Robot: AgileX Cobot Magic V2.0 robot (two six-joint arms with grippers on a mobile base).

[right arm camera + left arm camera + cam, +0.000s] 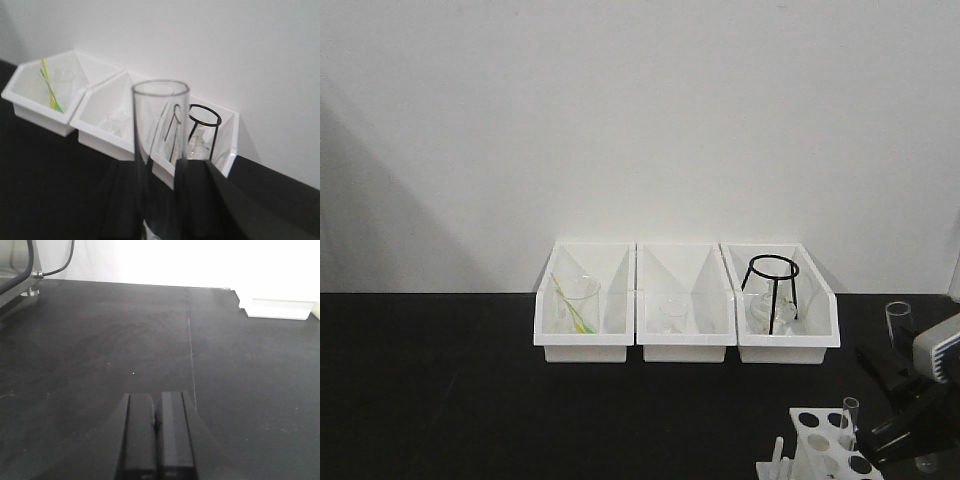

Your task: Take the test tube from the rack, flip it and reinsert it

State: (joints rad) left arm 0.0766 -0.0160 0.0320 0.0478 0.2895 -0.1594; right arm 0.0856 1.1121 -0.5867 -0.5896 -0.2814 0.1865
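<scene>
Judging from how things lie, the task is being taken as in its middle part. One test tube (pixel 160 125) is being held clamped between the fingers of the right end effector (pixel 161 205), outside the rack (pixel 805 430), so the taking out is being counted as done. Its open mouth is being shown upward in the right wrist view, while the closed end is hidden below the frame; whether the flip is made already cannot be told. The putting back into a hole is being counted as not yet done.

In the front view this test tube is being seen near the lower right edge of the frame, just to the right of the rack, above the black worktop (pixel 470 400). A second tube (pixel 848 412) is being seen upright in a hole of the rack.

The held test tube is being seen as clear, thin-walled and empty, with a round open rim; it is being judged as smooth and easy to break.

The left end effector (pixel 156 440) is being shown with its fingers together, nothing between them, at the lower centre of its own view.
</scene>
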